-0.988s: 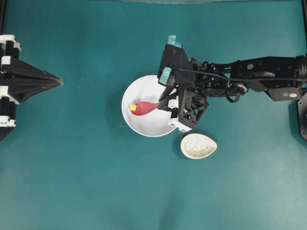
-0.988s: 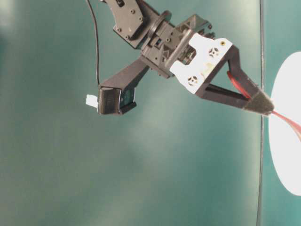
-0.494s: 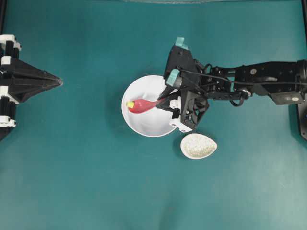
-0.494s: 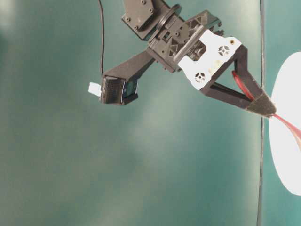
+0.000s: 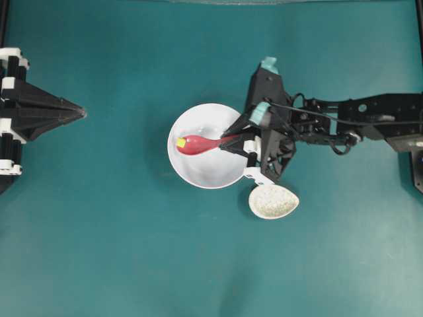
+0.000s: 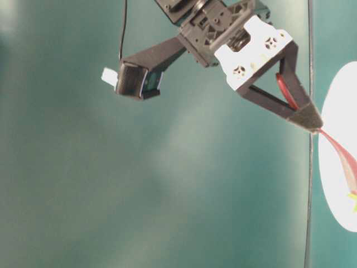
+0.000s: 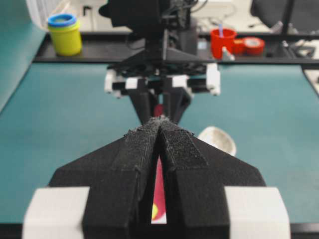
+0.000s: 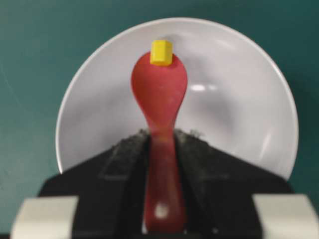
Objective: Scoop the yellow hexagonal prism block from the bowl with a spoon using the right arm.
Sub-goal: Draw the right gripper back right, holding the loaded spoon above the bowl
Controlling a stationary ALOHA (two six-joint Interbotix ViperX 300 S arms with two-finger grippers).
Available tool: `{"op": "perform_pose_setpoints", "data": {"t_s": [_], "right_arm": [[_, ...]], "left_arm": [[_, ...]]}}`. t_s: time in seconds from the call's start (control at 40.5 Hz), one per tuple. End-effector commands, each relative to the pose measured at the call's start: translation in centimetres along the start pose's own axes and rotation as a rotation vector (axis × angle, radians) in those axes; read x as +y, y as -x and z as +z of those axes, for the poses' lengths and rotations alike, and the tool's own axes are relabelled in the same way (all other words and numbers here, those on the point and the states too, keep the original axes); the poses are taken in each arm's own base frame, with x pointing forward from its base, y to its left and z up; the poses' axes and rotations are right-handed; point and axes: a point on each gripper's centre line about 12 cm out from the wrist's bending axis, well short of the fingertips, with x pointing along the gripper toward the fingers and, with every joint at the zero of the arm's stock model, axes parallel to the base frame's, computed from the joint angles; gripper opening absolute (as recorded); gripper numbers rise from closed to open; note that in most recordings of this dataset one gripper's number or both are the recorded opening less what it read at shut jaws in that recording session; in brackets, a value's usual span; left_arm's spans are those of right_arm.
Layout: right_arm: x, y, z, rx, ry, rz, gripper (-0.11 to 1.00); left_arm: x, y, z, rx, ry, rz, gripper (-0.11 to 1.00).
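Observation:
The white bowl sits mid-table and fills the right wrist view. My right gripper with teal tape is shut on the handle of the pinkish-red spoon, whose scoop lies over the bowl's left part. The tiny yellow block sits at the tip of the scoop; in the right wrist view the block rests at the far end of the spoon. My left gripper is shut and empty at the far left, pointing toward the bowl. In the table-level view the spoon slants down over the bowl.
A speckled off-white teardrop spoon rest lies just below and right of the bowl, under the right wrist. In the left wrist view, a yellow tub and a red cup stand on a ledge beyond the table.
My right gripper has turned a little, still holding the spoon. The scoop has stayed in about the same place over the bowl with the yellow block at its tip. The left arm has not moved.

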Motion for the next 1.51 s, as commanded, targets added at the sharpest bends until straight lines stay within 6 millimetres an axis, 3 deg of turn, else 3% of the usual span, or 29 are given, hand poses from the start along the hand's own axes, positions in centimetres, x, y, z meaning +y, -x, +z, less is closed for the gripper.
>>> {"op": "perform_pose_setpoints", "data": {"t_s": [0.0,0.642,0.963,1.26,1.482], "right_arm": [[0.5,0.9,1.0,-0.072,0.003,0.014,0.24],[-0.1,2.1,-1.8,-0.257,0.039,0.010,0.24],[-0.1,2.8,-2.2,-0.344,0.088,0.024,0.24],[0.3,3.3,-1.1,-0.375,0.104,0.034,0.24],[1.0,5.9,1.4,-0.412,0.165,0.045,0.24]], "left_arm": [[0.1,-0.2,1.1,-0.028,-0.002,0.002,0.00],[0.1,-0.2,1.1,-0.029,0.001,0.002,0.00],[0.1,-0.3,1.1,-0.028,0.001,0.001,0.00],[0.1,-0.4,1.0,-0.021,0.001,0.001,0.00],[0.1,-0.3,1.0,-0.017,0.006,0.001,0.00]]}}
